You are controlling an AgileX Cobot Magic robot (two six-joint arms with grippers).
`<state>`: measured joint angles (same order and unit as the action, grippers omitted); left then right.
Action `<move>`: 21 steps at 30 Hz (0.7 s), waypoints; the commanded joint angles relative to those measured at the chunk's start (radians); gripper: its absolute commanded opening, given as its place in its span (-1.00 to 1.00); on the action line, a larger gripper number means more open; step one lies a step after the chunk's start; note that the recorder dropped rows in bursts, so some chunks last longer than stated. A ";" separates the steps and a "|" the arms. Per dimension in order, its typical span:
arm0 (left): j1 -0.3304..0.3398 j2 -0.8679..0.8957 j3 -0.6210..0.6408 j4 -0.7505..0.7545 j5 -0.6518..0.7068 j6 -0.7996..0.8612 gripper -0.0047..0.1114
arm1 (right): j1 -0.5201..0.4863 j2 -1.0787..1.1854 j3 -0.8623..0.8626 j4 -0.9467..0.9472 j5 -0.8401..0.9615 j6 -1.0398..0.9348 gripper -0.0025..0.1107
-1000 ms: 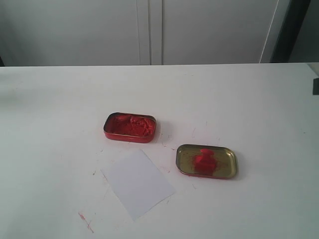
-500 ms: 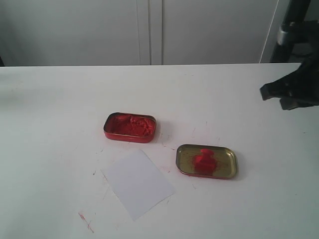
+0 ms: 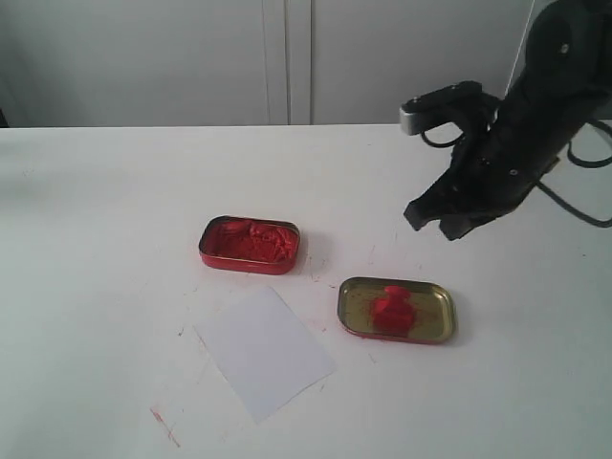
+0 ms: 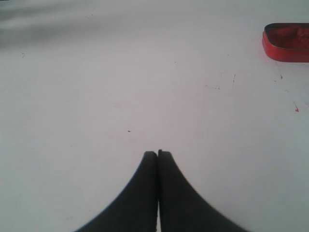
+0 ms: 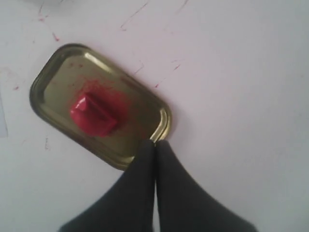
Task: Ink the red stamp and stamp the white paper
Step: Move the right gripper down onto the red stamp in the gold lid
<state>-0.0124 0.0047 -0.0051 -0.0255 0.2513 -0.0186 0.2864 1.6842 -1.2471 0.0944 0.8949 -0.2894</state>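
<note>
The right gripper (image 3: 432,225) is hovering above the white tabletop (image 3: 115,191), on the far side of the shallow gold-coloured tin lid (image 3: 346,311), with its two black fingers pressed together and holding nothing. The small red plastic stamp (image 3: 390,308) is sitting inside that lid, in the middle of a red smear, and nothing is touching it. To my eye this is the reach for the stamp, the very first step, with inking and stamping both waiting.

The next move is calling for the fingers to part, then a drop down over the stamp's stubby handle to close on it. After that it goes to the red rectangular tin of lumpy paste (image 3: 251,244), then to the thin white sheet of paper (image 3: 265,352), which is lying blank near both tins.

The right wrist view is giving the stamp (image 5: 94,115) from above, blocky and off-centre in the lid (image 5: 58,82), with the closed fingertips (image 5: 155,143) over the rim. The exterior view is missing the left gripper (image 4: 158,153) altogether. Only its own wrist camera is showing it, fingers shut and empty over bare table, with the red tin (image 4: 287,42) well apart.
</note>
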 commanded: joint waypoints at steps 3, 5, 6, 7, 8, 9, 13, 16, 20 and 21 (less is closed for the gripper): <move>0.000 -0.005 0.005 0.002 -0.005 0.001 -0.92 | 0.053 0.080 -0.060 0.062 0.068 -0.161 -0.96; 0.000 -0.005 0.005 0.002 -0.005 0.001 -0.92 | 0.067 0.098 -0.066 0.096 0.070 -0.253 -0.96; 0.000 -0.005 0.005 0.002 -0.005 0.001 -0.92 | 0.073 0.105 -0.068 0.108 0.076 -0.321 -0.96; 0.000 -0.005 0.005 0.002 -0.005 0.001 -0.92 | 0.082 0.108 -0.068 0.116 0.079 -0.399 -0.96; 0.000 -0.005 0.005 0.002 -0.005 0.001 -0.92 | 0.088 0.112 -0.068 0.118 0.087 -0.479 -0.96; 0.000 -0.005 0.005 0.002 -0.005 0.001 -0.92 | 0.092 0.115 -0.068 0.118 0.092 -0.549 -0.96; 0.000 -0.005 0.005 0.002 -0.005 0.001 -0.92 | 0.098 0.123 -0.068 0.122 0.094 -0.631 -0.95; 0.000 -0.005 0.005 0.002 -0.005 0.001 -0.92 | 0.098 0.132 -0.068 0.122 0.099 -0.640 -0.89; 0.000 -0.005 0.005 0.002 -0.005 0.001 -0.92 | 0.102 0.143 -0.068 0.126 0.114 -0.803 -0.60; 0.000 -0.005 0.005 0.002 -0.005 0.001 -0.92 | 0.102 0.147 -0.068 0.126 0.112 -0.841 -0.51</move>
<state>-0.0124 0.0047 -0.0051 -0.0255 0.2513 -0.0186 0.3841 1.8268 -1.3073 0.2097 0.9959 -1.0151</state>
